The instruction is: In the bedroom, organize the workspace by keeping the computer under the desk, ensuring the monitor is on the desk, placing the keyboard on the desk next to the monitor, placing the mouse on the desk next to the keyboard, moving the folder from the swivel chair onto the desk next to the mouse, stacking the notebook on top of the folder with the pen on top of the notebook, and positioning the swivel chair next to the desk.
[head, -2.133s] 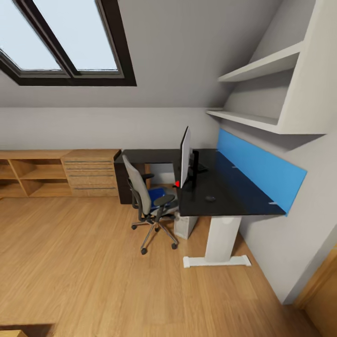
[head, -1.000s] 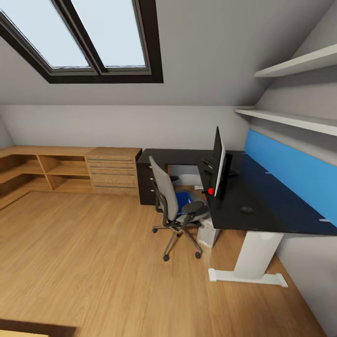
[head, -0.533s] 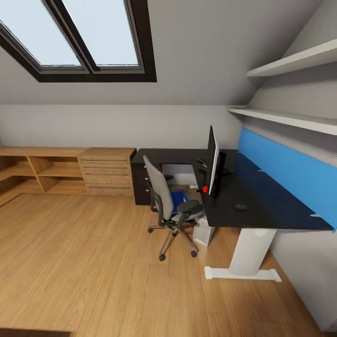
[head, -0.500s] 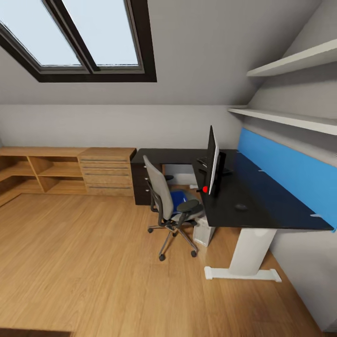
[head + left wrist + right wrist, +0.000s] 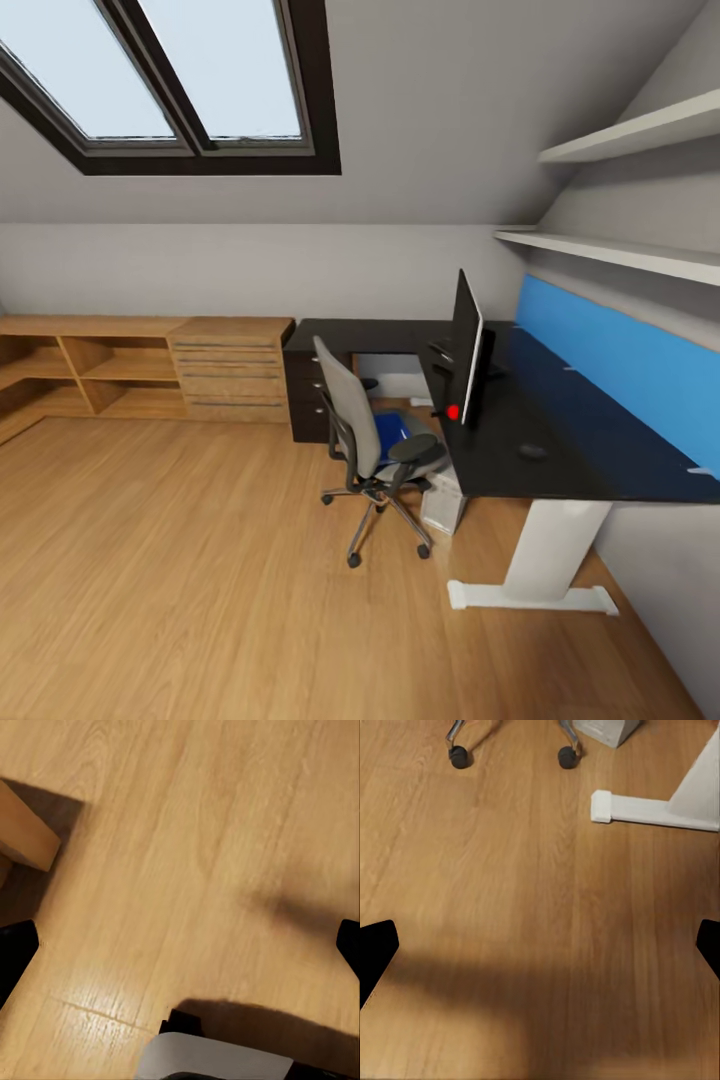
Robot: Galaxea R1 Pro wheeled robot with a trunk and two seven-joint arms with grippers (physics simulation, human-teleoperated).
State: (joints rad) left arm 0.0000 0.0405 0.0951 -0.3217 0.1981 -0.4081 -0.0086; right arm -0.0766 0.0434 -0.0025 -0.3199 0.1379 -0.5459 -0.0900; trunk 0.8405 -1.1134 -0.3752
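We see the blue folder (image 5: 392,432) on the swivel chair (image 5: 372,445) beside the desk (image 5: 560,440). Both our grippers (image 5: 180,945) (image 5: 540,952) are wide open, holding nothing.

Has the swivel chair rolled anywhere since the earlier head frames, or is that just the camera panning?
No. The swivel chair keeps its place beside the desk and drawer unit; the whole view shifted, so the camera moved.

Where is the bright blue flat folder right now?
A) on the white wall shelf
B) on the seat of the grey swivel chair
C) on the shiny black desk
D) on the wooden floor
B: in the head view the flat bright blue folder lies on the seat of the grey swivel chair, beside the glossy black desk, not on its top.
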